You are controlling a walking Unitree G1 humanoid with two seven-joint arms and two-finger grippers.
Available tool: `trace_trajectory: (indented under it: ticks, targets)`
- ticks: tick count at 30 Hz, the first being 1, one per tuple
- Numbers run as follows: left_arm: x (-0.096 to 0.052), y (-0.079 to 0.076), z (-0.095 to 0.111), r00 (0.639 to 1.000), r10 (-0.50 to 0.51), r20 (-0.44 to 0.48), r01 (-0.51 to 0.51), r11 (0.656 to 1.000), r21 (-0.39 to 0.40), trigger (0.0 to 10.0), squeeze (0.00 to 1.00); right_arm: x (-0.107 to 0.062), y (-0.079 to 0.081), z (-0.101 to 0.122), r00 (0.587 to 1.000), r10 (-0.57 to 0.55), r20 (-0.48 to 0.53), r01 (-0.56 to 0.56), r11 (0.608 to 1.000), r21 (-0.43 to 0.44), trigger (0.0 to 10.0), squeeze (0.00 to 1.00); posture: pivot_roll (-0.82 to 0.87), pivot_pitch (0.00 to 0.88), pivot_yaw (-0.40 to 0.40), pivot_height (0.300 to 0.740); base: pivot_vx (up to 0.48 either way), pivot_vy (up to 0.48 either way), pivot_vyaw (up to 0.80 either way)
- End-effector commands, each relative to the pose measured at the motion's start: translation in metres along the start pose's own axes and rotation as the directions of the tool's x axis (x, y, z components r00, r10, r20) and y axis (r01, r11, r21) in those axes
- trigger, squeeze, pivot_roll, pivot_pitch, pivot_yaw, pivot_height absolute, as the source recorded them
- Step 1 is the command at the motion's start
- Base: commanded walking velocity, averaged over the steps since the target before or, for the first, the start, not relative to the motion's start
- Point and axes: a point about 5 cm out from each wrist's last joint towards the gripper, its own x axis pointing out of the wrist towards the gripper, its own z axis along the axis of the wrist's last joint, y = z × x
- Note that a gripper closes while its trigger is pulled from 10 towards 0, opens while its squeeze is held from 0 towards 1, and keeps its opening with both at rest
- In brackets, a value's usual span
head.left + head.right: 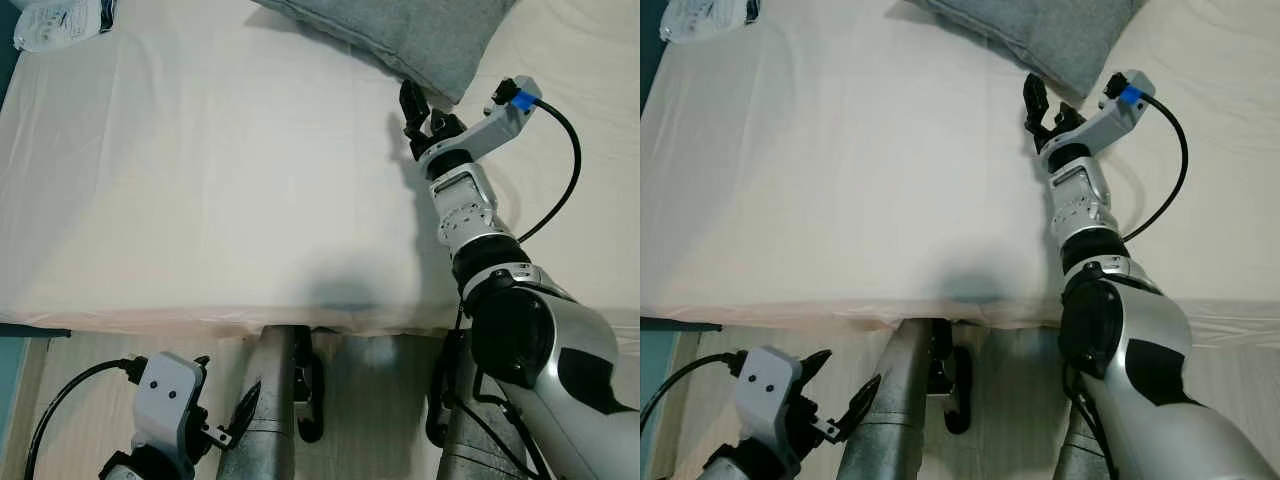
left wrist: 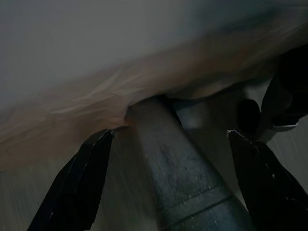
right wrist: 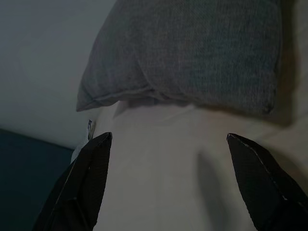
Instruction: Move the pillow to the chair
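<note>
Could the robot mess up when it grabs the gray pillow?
Maybe. The right tool is open and just short of the pillow, aimed at its near corner. Pinching only that corner might let the pillow slip out. The black fingers hover low over the bed sheet, so they might snag it too.

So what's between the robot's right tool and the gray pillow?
Just bare cream bedsheet, seen in the right wrist view between the open right tool and the gray pillow.

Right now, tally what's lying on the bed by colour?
Grey: 1, the pillow
White: 1, a plastic packet at the far left corner
Total: 2 on the bed
</note>
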Motion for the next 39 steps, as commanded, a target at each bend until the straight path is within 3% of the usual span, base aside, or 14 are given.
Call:
trace_trajectory:
  ticks: [1, 9, 11, 18, 26, 30, 33, 39]
  targets:
    - [-0.009, 0.0, -0.008, 0.997, -0.007, -0.071, 0.007, 1.0, -0.012, 10.0, 0.0, 0.0, 0.004, -0.01, 0.999, 0.005, -0.043, -0.006, 1.0, -0.014, 10.0, 0.0, 0.26, 0.745, 0.387, 0.601, 0.0, 0.0, 0.0]
    - [-0.014, -0.005, 0.001, 0.997, -0.033, -0.066, 0.031, 0.999, -0.025, 10.0, 0.0, 0.001, -0.011, 0.021, 0.997, -0.055, 0.049, 0.057, 0.997, -0.041, 10.0, 0.0, 0.27, 0.777, 0.4, 0.601, 0.0, 0.0, 0.0]
    - [-0.002, -0.007, 0.015, 0.999, -0.054, 0.005, 0.054, 0.996, -0.075, 10.0, 0.0, 0.0, -0.017, 0.03, 0.995, -0.071, 0.071, 0.074, 0.996, -0.052, 10.0, 0.0, 0.27, 0.79, 0.4, 0.601, 0.0, 0.0, 0.0]
    - [0.031, -0.024, 0.043, 0.983, -0.117, 0.142, 0.131, 0.987, -0.09, 10.0, 0.0, -0.002, -0.022, 0.038, 0.994, -0.073, 0.082, 0.079, 0.994, -0.072, 10.0, 0.0, 0.28, 0.797, 0.4, 0.601, 0.0, 0.0, 0.0]
    - [0.046, -0.033, 0.047, 0.974, -0.167, 0.154, 0.179, 0.981, -0.071, 10.0, 0.0, -0.001, -0.018, 0.031, 0.998, -0.048, 0.042, 0.052, 0.995, -0.081, 10.0, 0.0, 0.27, 0.797, 0.398, 0.601, 0.0, 0.0, 0.0]
    - [0.057, -0.028, 0.045, 0.976, -0.159, 0.146, 0.168, 0.985, -0.047, 10.0, 0.0, -0.002, -0.018, 0.022, 0.998, -0.054, 0.02, 0.055, 0.997, -0.06, 10.0, 0.0, 0.27, 0.804, 0.396, 0.601, 0.0, 0.0, 0.0]
    - [0.076, -0.022, 0.051, 0.974, -0.149, 0.172, 0.156, 0.987, -0.027, 10.0, 0.0, -0.005, -0.018, 0.01, 0.998, -0.055, -0.009, 0.055, 0.998, -0.044, 10.0, 0.0, 0.28, 0.816, 0.4, 0.601, 0.0, 0.0, 0.0]
    - [0.077, -0.022, 0.063, 0.969, -0.148, 0.2, 0.154, 0.988, -0.02, 10.0, 0.0, -0.008, -0.027, 0.014, 0.996, -0.09, 0.014, 0.09, 0.996, -0.016, 10.0, 0.0, 0.3, 0.811, 0.4, 0.601, 0.0, 0.0, 0.0]
